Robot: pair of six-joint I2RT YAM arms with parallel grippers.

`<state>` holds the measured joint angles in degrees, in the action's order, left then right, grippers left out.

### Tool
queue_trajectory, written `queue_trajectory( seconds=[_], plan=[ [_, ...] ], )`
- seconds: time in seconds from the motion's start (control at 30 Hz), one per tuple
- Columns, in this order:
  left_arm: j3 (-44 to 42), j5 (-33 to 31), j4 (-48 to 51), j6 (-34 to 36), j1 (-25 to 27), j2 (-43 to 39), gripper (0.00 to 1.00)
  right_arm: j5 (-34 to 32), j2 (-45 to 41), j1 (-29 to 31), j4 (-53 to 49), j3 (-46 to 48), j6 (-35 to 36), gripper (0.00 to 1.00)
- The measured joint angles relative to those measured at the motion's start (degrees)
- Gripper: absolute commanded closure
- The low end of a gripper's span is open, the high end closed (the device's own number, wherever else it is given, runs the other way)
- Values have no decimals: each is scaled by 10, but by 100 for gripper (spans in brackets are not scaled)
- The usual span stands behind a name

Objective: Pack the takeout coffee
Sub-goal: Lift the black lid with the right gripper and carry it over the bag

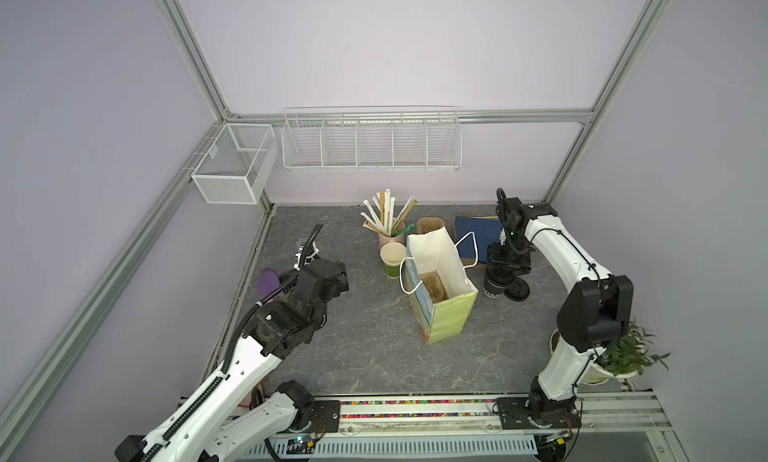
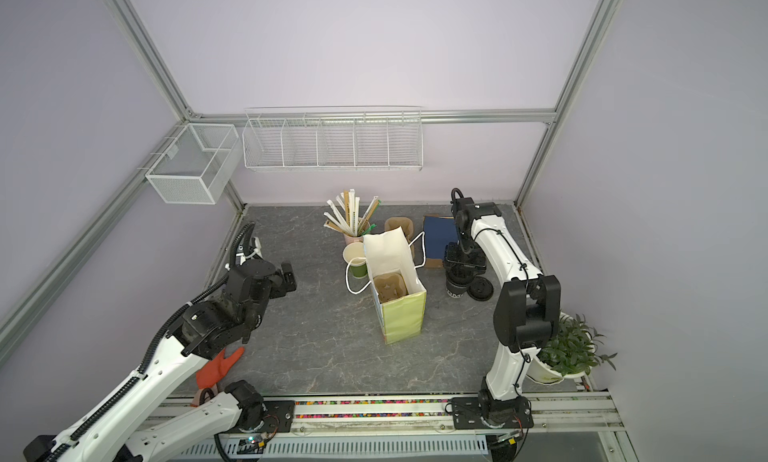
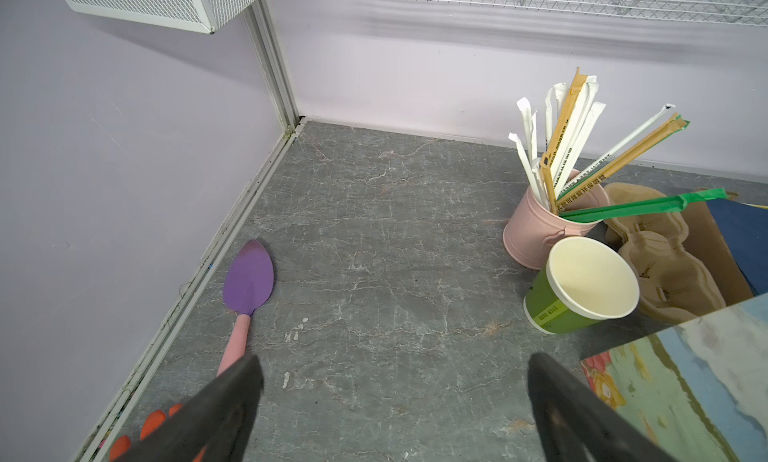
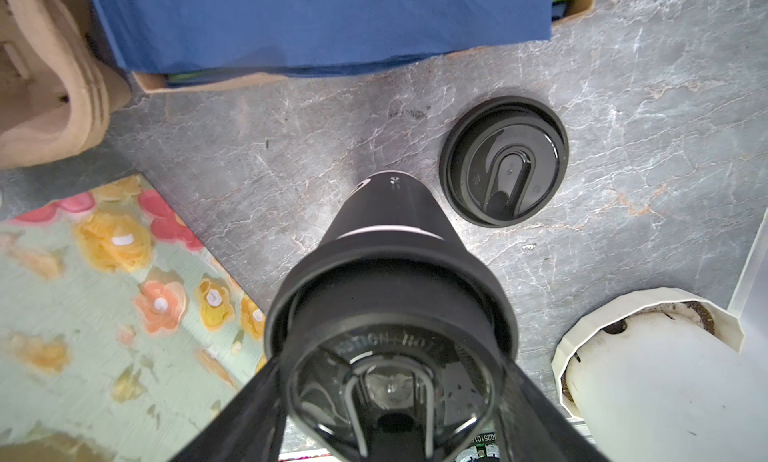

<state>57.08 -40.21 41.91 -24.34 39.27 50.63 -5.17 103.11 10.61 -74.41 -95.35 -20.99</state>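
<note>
The takeout coffee (image 4: 390,231) is a black paper cup with a black lid on it. It stands upright on the grey table, right of the paper bag (image 1: 453,314), and shows in both top views (image 1: 494,289) (image 2: 456,289). My right gripper (image 4: 390,368) comes down on it from above. Its fingers (image 4: 249,402) press both sides of the lid rim. A pulp cup carrier (image 1: 432,287) sits inside the open bag. My left gripper (image 3: 395,368) hovers open over bare table, left of the bag (image 1: 338,277).
A spare black lid (image 4: 505,161) lies beside the cup. A green cup (image 1: 392,258) and a pink cup of wrapped straws (image 1: 388,235) stand behind the bag. Blue cloth (image 1: 473,231) lies at the back, a potted plant (image 1: 623,352) at the right and a purple trowel (image 3: 248,277) by the left wall.
</note>
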Motion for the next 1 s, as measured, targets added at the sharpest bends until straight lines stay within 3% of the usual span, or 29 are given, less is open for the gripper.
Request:
queue_trajectory(
  seconds=[0.2,0.67,1.0],
  plan=[
    [0,2,0,0,0,1,1,-14,-64,21,-26,-3,0,27],
    [0,4,0,0,0,1,1,-79,-304,141,-72,-20,0,27],
    [0,6,0,0,0,3,1,-91,-391,199,-83,-49,4,27]
  ],
)
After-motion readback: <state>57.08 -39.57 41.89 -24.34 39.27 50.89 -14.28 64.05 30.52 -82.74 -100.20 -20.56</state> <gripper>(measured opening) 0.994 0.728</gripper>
